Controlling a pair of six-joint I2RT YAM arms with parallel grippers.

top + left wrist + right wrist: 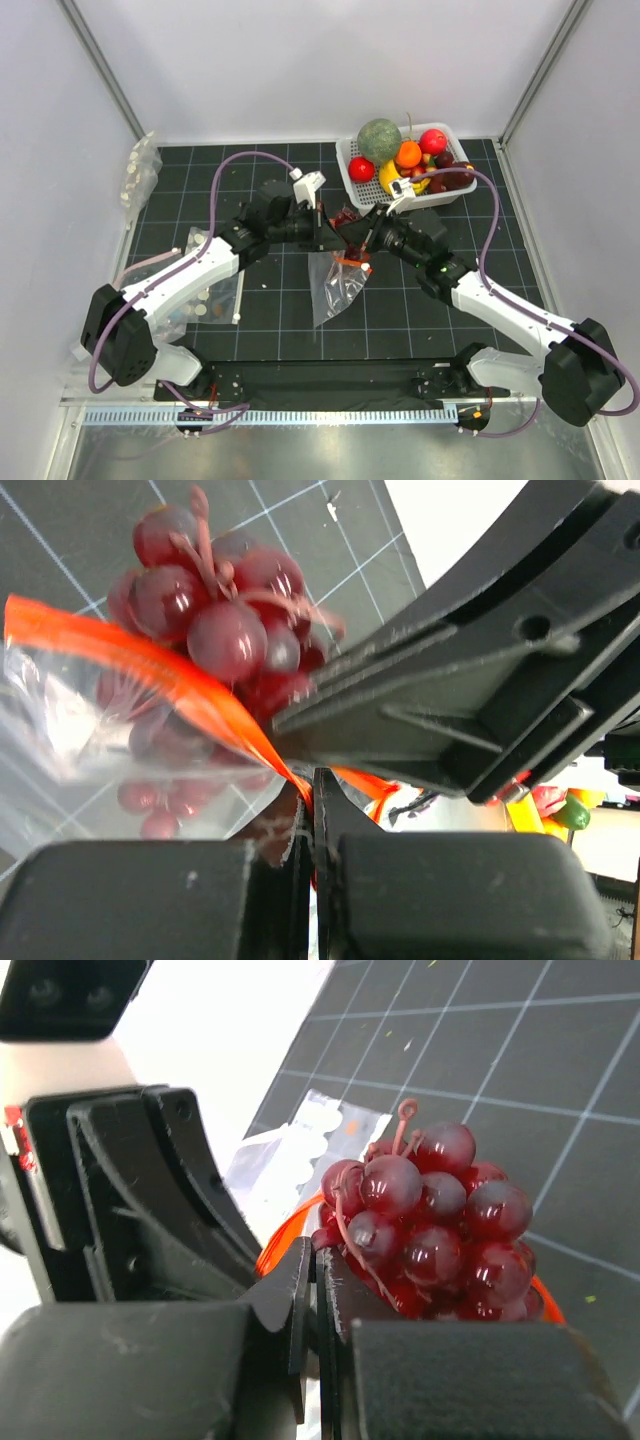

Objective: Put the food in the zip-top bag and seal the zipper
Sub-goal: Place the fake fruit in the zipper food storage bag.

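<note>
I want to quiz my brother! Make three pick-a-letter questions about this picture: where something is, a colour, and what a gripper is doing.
1. Where is the white basket? A far right corner. B by the arms' bases. C far left corner.
2. What colour is the strip on the bag? A blue. B green. C orange-red.
3. The left gripper is: A wide open. B shut on the strip. C holding a banana.
Answers: A, it sits far right in the top view; C, it shows orange-red; B, it pinches the strip.
</note>
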